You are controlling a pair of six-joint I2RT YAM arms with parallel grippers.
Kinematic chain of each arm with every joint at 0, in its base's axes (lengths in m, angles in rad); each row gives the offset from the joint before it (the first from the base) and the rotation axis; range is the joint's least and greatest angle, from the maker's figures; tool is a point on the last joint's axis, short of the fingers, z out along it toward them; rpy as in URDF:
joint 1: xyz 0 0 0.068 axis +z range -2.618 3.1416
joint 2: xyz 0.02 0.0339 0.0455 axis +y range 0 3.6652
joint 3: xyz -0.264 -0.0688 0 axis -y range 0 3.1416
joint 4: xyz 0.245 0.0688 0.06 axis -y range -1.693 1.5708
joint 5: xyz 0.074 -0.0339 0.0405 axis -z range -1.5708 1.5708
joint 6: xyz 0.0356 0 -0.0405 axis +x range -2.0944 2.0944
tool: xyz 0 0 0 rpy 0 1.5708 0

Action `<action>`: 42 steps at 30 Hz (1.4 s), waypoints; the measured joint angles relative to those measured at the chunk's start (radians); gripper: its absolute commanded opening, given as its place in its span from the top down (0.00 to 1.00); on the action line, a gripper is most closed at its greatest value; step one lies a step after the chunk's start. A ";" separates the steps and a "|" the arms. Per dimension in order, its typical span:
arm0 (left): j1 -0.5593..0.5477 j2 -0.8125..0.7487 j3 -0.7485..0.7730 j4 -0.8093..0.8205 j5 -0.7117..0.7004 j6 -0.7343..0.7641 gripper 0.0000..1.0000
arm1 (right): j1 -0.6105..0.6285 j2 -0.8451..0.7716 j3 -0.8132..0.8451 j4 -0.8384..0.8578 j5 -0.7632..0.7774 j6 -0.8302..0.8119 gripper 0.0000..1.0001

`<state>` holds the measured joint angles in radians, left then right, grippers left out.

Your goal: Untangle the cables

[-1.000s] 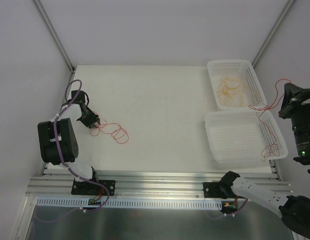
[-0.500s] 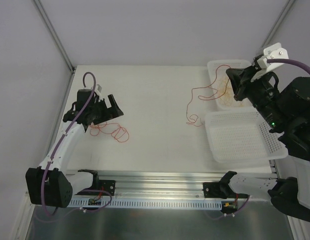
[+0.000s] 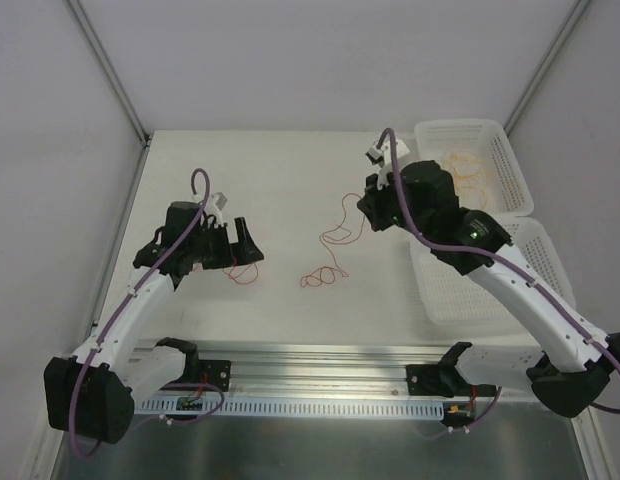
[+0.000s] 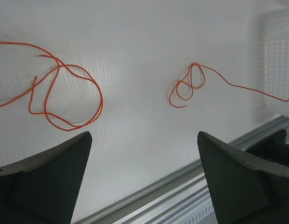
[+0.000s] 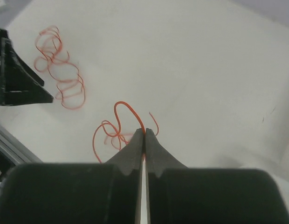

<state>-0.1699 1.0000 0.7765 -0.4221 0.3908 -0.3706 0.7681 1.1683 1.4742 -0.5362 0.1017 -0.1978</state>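
At mid-table the clenched right gripper [image 5: 144, 136] has brought one red cable [image 5: 127, 105] from the baskets [image 3: 460, 123], while the left gripper [image 4: 144, 140] has released another cable [image 4: 101, 100], now separate.

Bright, even light is flooding the white surface [image 3: 290, 190], leaving only faint, soft shadows. In the left wrist view the near fingers [image 4: 42, 186] are blurring slightly, and the far surface is washing out.

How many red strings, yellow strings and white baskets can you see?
Red strings: 2, the loose string and the held string pinched in the right end effector
Yellow bunch: 1, too tangled to count its strings
White baskets: 2, the far basket and the near basket
Total: 5
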 measured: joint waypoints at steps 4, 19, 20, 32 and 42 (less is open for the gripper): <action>-0.095 0.000 -0.042 0.016 0.002 -0.004 0.04 | -0.029 0.002 -0.180 0.004 0.029 0.080 0.99; -0.412 0.324 0.057 0.158 -0.112 0.026 0.15 | -0.166 -0.104 -0.322 -0.021 0.177 0.303 0.99; -0.423 0.344 0.068 0.159 -0.117 0.030 0.16 | -0.172 -0.109 -0.329 -0.023 0.177 0.310 0.99; -0.616 0.520 0.116 0.208 -0.269 0.176 0.34 | -0.226 -0.135 -0.377 -0.044 0.158 0.340 0.99; -0.624 0.617 0.165 0.224 -0.358 0.231 0.74 | -0.253 -0.135 -0.377 -0.043 0.118 0.344 0.99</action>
<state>-0.7937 1.6169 0.9417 -0.1986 0.0326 -0.1394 0.5152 1.0336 1.0969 -0.5793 0.2195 0.1459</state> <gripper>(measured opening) 0.391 0.017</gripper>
